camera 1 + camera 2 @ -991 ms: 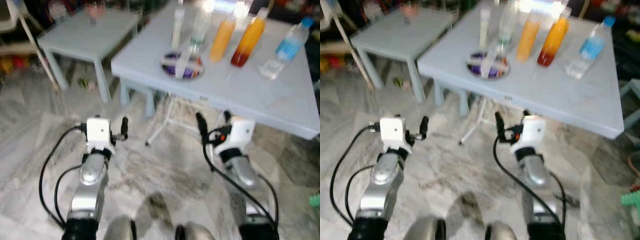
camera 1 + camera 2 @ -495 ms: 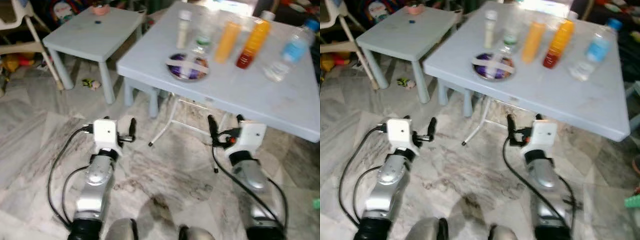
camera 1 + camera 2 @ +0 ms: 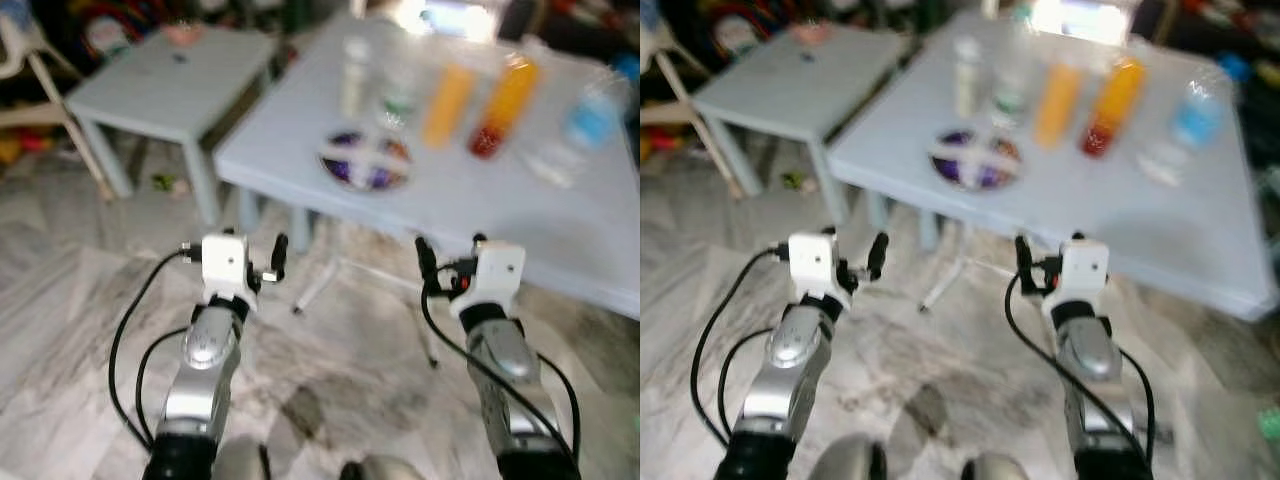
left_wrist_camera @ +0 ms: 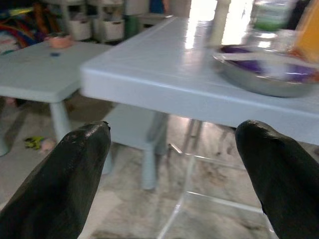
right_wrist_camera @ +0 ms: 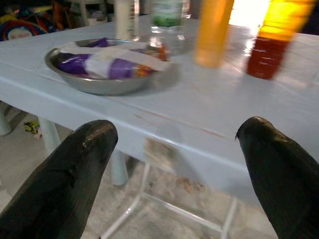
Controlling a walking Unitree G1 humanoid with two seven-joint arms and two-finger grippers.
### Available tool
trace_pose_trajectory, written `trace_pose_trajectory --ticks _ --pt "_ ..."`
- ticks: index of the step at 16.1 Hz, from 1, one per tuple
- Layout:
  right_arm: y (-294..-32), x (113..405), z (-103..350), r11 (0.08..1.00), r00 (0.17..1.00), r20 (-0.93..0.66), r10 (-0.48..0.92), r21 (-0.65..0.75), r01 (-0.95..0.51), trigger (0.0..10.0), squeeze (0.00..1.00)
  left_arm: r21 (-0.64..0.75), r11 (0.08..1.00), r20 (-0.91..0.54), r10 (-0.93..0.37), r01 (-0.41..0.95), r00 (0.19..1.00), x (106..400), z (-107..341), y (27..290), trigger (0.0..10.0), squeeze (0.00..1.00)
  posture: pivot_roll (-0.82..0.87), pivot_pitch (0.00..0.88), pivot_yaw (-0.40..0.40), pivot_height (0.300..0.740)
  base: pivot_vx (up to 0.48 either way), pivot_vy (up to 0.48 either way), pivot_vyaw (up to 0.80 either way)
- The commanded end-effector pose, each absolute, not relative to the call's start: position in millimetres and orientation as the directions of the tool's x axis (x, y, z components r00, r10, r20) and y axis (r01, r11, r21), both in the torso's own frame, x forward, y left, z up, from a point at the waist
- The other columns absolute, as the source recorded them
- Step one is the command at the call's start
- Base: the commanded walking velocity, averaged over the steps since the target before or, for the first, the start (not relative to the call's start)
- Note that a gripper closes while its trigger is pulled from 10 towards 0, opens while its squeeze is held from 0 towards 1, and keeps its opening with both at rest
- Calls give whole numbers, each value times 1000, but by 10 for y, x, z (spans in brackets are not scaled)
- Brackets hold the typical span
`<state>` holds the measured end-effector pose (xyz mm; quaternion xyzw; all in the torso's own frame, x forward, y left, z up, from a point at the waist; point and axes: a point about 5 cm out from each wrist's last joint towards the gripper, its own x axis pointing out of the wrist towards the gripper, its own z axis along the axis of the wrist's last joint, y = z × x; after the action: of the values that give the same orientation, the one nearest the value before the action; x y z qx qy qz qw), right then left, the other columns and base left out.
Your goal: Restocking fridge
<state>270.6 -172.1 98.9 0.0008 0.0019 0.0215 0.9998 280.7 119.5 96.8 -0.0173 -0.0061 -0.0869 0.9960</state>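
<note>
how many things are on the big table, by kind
bottles: 5 (white, clear with green label, orange, orange-red, clear with blue label)
metal bowl of wrapped packets: 1
total: 6

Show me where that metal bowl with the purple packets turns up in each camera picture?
Left eye view: metal bowl on the large table, near its front-left corner.
Right eye view: bowl, same spot.
Left wrist view: bowl at the table's edge.
Right wrist view: bowl ahead.
Shared landmark: the plain orange bottle behind the bowl.
</note>
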Motion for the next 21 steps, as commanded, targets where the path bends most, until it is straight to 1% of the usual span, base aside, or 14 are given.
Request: trace_pose_trajectory --ticks 1,2,4,5,10,11,17,20,21 --pt "-1638 2721 955 997 997 -26 72 28 -71 10000 0 -39 985 5 -166 166 986 2813 950 1237 10000 0 24 106 -44 740 469 0 0" --pt "-1630 2733 954 995 997 -26 79 70 -77 10000 0 -43 985 6 -167 167 986 2820 950 1230 10000 0 23 104 -45 740 454 0 0" --pt "-1624 2738 951 990 995 -29 91 109 -87 10000 0 -52 984 14 -169 169 986 2829 959 1222 10000 0 24 102 -48 740 416 135 0" --pt "-1600 2727 952 994 994 -35 100 55 -98 10000 0 -47 983 27 -174 175 984 2830 971 1217 10000 0 25 99 -49 740 0 0 0" --pt "-1579 2713 959 991 993 -18 116 75 -114 10000 0 -50 983 33 -173 175 984 2830 983 1220 10000 0 26 103 -49 740 0 0 0" --pt "-1580 2717 956 990 993 -21 115 79 -113 10000 0 -51 984 33 -172 173 985 2835 984 1222 10000 0 24 114 -49 740 0 0 0" --pt "-1581 2692 945 990 993 -24 116 84 -114 10000 0 -63 981 39 -182 184 982 2831 996 1201 10000 0 20 120 -48 740 0 413 -765" --pt "-1576 2684 949 989 992 -21 122 82 -120 10000 0 -66 981 39 -182 184 983 2829 995 1198 10000 0 21 122 -49 740 0 460 0" --pt "-1572 2682 949 989 992 -21 125 80 -123 10000 0 -56 981 44 -182 185 982 2829 1003 1196 10000 0 21 123 -49 740 0 0 0"
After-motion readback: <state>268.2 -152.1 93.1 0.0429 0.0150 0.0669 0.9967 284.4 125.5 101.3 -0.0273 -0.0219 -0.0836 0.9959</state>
